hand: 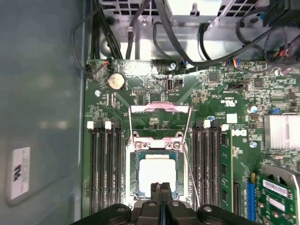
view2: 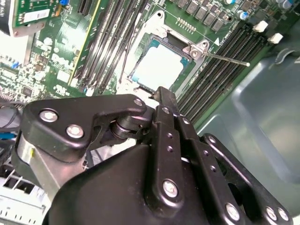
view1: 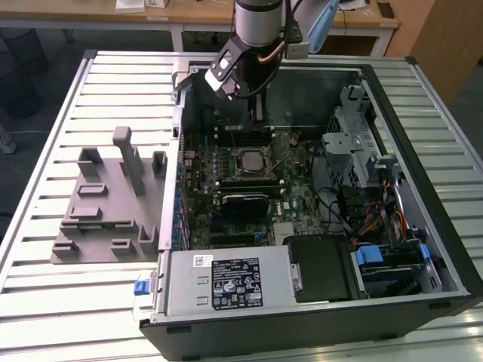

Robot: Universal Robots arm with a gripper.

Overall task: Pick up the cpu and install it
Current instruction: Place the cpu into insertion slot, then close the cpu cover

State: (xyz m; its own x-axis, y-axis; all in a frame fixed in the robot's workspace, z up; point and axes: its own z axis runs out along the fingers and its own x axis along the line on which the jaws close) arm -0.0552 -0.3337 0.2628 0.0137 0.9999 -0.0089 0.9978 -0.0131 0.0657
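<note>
The black gripper (hand: pixel 161 187) hangs close over the green circuit board (hand: pixel 225 93) inside the open computer case (view1: pixel 317 90), its two fingers pressed together with nothing between them. Just under their tips the cpu (hand: pixel 153 171) lies flat in the square socket (hand: pixel 132 168), silvery top up. The socket's metal frame (hand: pixel 159 108) is swung open, and memory slots (hand: pixel 105 164) run along either side.
</note>
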